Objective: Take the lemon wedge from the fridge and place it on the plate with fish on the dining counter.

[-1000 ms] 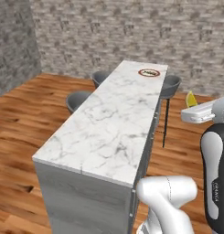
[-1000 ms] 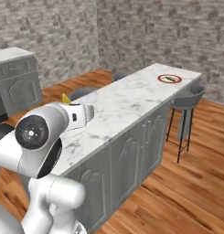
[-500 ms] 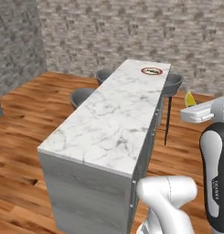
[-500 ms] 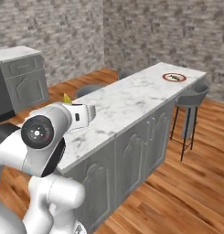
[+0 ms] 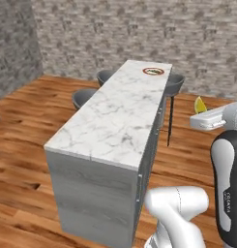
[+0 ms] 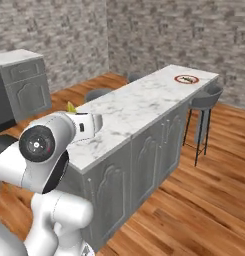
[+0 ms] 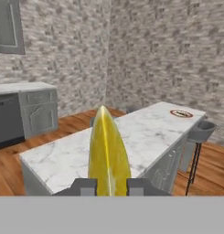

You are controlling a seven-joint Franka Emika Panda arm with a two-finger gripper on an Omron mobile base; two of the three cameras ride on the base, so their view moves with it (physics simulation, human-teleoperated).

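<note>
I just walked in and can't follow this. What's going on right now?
Gripper shut on lemon wedge, held up in the air. Plate with fish waits at dining counter's far end. Stools beside counter; nothing on the slab between.

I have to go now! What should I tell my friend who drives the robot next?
Hand: shut on the lemon wedge, held up in the air beside the near end of the dining counter.
Plate with fish: at the counter's far end, nothing added to it yet.
Done: wedge picked up and brought to the counter.
Left: get to the far end and set the wedge on the plate.
</note>
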